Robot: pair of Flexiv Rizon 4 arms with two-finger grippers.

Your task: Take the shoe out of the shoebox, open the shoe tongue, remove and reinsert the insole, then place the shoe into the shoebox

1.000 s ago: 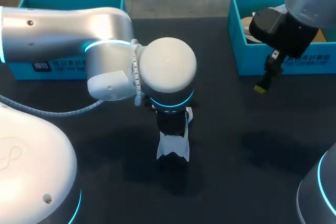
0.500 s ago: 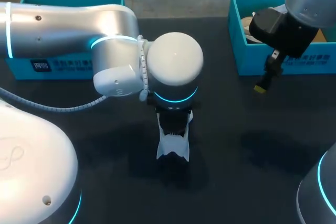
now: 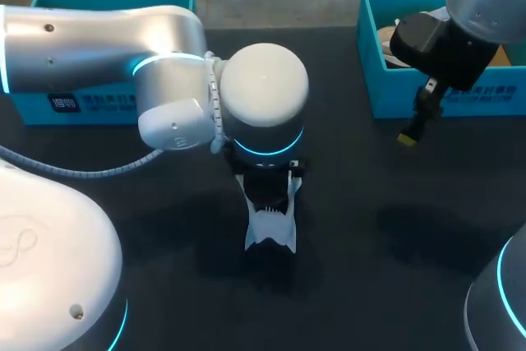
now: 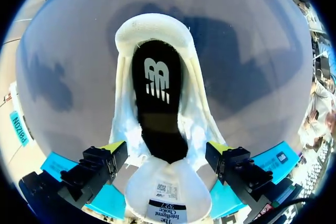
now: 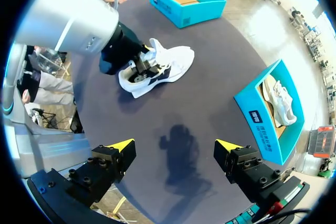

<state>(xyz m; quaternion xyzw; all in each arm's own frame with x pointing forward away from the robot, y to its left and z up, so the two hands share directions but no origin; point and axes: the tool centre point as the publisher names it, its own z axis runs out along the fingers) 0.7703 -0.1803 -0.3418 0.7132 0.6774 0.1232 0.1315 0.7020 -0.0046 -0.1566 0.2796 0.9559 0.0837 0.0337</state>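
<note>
1. The white lace-up shoe (image 4: 155, 27) stands on its sole in the middle of the dark matte table (image 3: 370, 228), well apart from both boxes.
2. Our left gripper (image 4: 167, 148) hangs over the shoe's throat with its fingers spread wide, one on each side of the upper. It pinches nothing, and we cannot tell whether the tips brush the sides.
3. Our right gripper (image 5: 173, 148) is also wide open and empty. It hovers over bare table near the teal open-topped right shoebox (image 3: 427, 92), which holds a second shoe (image 5: 281, 100). The matching teal left shoebox (image 3: 29, 108) sits at the far left.
4. We judge the padded white tongue (image 4: 168, 187) already folded back, because the flat black insole (image 4: 157, 93) shows from the heel to the midfoot. Pulling it out looks like the step in hand.
5. To do that well, we would narrow the fingers and dip one tip under the insole's edge. Then we would peel it up slowly rather than yank it (a light shoe may ride up with the insole). The idle right arm could pin the heel.
6. As for writing, the insole carries a white logo. The tongue's underside has a stitched label with a small code and a black strip of digits. Each box wall bears dark printing. We leave all of it unread.
</note>
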